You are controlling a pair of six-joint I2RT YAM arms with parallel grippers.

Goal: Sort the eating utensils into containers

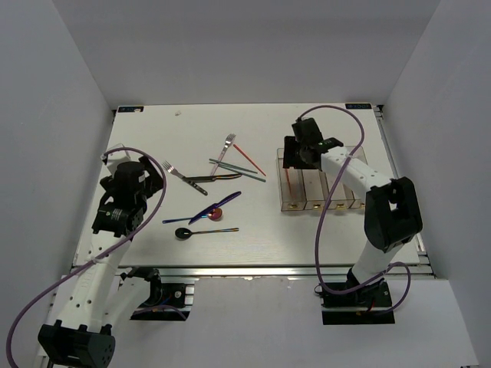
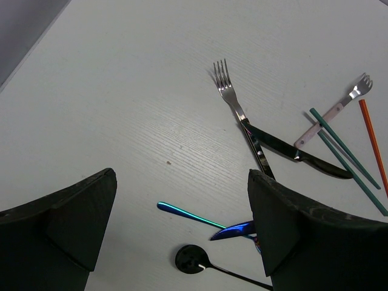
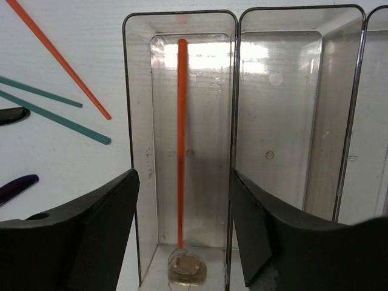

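The four joined clear containers (image 1: pixel 331 186) stand at the right. The leftmost one (image 3: pixel 131 121) holds an orange chopstick (image 3: pixel 180 139) lying lengthwise, with a yellowish tag (image 3: pixel 187 267) at its near end. My right gripper (image 1: pixel 295 153) (image 3: pixel 183 182) is open and empty, just above that bin. A second orange chopstick (image 1: pixel 249 159), teal chopsticks (image 1: pixel 238 170), two silver forks (image 1: pixel 176 172) (image 1: pixel 226 146), a dark knife (image 1: pixel 211 179), a blue knife (image 1: pixel 219 205), a red-bowled spoon (image 1: pixel 215 213) and a black-bowled spoon (image 1: pixel 184 232) lie mid-table. My left gripper (image 1: pixel 144 182) (image 2: pixel 182 182) is open and empty, left of them.
In the left wrist view a fork (image 2: pixel 227 91) lies ahead, with the black spoon bowl (image 2: pixel 193 259) and blue knife tip (image 2: pixel 236 230) between the fingers' line. The second bin (image 3: pixel 279 121) holds nothing. White walls enclose the table on three sides.
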